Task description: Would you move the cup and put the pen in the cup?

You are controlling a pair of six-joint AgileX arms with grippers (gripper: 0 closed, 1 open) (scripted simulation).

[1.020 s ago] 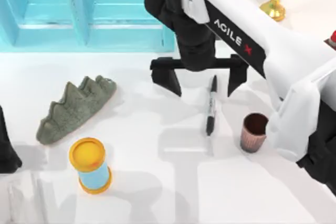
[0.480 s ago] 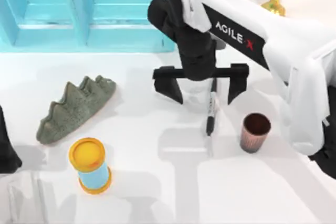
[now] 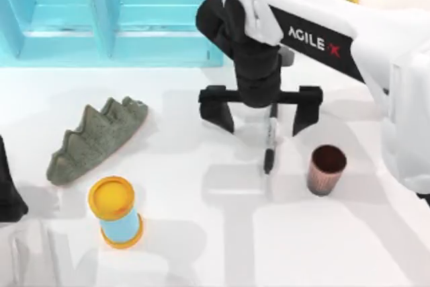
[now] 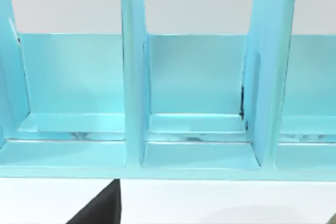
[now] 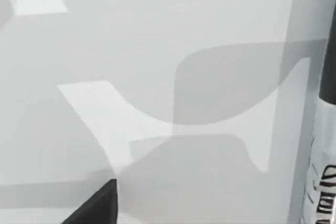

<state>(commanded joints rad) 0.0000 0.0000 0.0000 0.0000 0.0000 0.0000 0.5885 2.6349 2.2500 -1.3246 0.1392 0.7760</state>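
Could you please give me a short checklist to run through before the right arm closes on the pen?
1. Right gripper open: ok, its fingers are spread wide above the table.
2. Pen between the fingers: ok, it lies flat on the table with its upper end under the wrist, nearer the finger on the top view's right.
3. Gripper centred on the pen: not ok, the pen sits off-centre.
4. Cup upright and free: ok, it stands apart from the pen, toward the table's right.
5. Gripper low enough to grasp: cannot tell.
6. Left gripper out of the way: ok, parked at the table's left edge.
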